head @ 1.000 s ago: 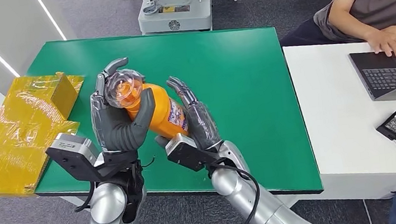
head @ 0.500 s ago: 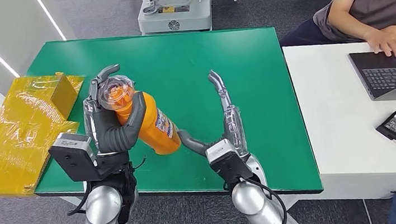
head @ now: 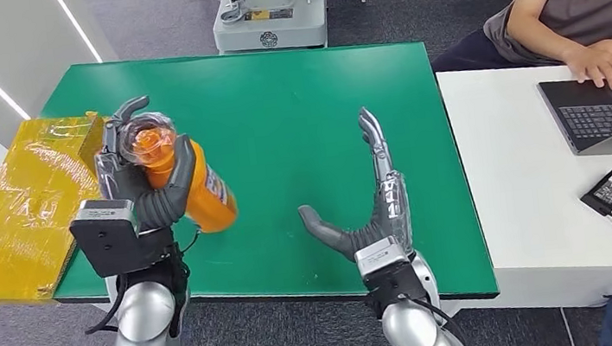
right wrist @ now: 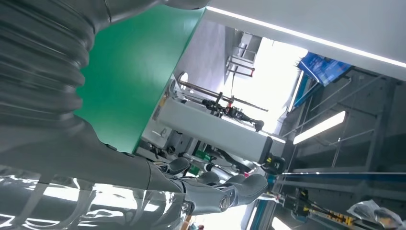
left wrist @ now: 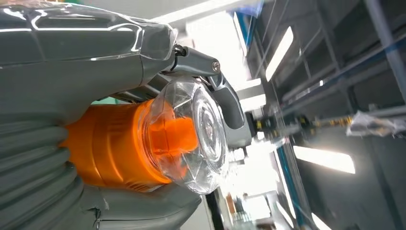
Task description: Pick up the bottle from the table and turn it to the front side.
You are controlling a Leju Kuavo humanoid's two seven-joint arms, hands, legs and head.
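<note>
Left hand grips the orange bottle around its upper body, thumb across the front and fingers curled behind the cap, holding it raised over the left part of the green counter. Just left of it a yellow taped box overhangs the counter's edge. The bottle is orange with a clear faceted cap over an orange nozzle, and a printed label runs along its side. Its long axis is tilted: the cap points up and away toward the far left, the base down toward the near right. Further right, the right hand is spread wide with fingers pointing up and thumb out, holding nothing, well apart from the bottle.
</note>
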